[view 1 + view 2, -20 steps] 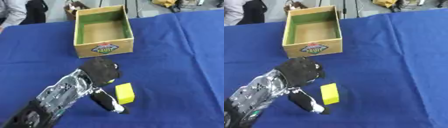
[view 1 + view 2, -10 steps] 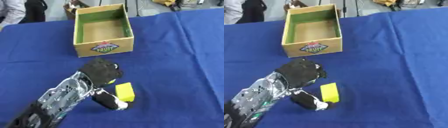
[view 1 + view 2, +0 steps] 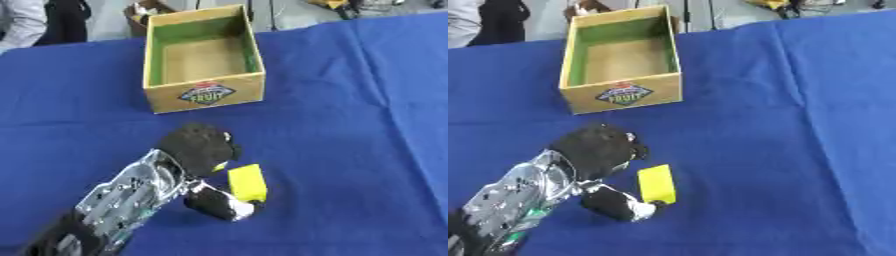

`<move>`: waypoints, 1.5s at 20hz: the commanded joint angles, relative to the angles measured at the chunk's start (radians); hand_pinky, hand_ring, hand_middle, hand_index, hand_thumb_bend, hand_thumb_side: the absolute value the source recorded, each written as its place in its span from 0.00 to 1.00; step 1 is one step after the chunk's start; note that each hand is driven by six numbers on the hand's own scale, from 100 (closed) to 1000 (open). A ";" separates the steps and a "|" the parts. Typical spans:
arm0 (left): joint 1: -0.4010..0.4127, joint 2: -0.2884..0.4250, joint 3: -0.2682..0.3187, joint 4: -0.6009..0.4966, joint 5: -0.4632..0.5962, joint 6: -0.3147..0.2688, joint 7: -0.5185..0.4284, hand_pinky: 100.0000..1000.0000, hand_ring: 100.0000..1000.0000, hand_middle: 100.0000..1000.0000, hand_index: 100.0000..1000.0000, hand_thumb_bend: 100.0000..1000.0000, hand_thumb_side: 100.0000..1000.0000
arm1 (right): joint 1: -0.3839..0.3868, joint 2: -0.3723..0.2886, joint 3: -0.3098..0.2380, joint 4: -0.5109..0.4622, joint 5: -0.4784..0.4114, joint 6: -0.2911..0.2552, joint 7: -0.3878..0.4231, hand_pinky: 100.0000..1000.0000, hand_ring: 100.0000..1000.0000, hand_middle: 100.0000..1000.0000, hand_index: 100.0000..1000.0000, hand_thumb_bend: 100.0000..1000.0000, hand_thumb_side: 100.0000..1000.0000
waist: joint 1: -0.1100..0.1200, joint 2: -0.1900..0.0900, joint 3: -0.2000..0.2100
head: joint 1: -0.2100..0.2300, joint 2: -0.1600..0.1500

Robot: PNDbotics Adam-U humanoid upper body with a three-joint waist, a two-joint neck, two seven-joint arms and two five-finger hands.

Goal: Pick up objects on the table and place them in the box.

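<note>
Left hand: open beside the yellow block, thumb at its near end
Box: open, far side of blue tabletop

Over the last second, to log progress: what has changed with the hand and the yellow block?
Little. The left hand has closed in slightly on the yellow block, its thumb now reaching the block's near end but its fingers still short of the block. The block has not been lifted off the blue table. The box is unmoved and empty.

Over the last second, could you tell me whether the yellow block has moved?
No. The yellow block lies just as far in front of the box as before.
</note>
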 commanded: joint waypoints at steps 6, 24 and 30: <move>-0.003 -0.011 0.012 -0.018 0.023 0.027 0.012 0.39 0.56 0.64 0.84 0.43 1.00 | -0.012 -0.012 -0.005 -0.016 0.006 0.003 0.005 0.71 0.61 0.62 0.75 0.00 0.60 | -0.003 -0.010 -0.004 | -0.002 -0.011; 0.010 -0.025 -0.003 0.019 0.051 0.066 0.035 0.24 0.43 0.48 0.79 0.18 0.88 | -0.013 -0.007 -0.005 -0.016 0.008 0.005 0.005 0.71 0.61 0.62 0.75 0.00 0.60 | -0.001 -0.002 -0.008 | -0.002 -0.018; 0.014 -0.031 -0.017 0.050 0.069 0.064 0.046 0.22 0.43 0.49 0.78 0.22 0.85 | -0.013 -0.007 -0.006 -0.016 0.008 0.005 0.003 0.71 0.61 0.62 0.75 0.00 0.60 | 0.000 -0.002 -0.010 | -0.001 -0.019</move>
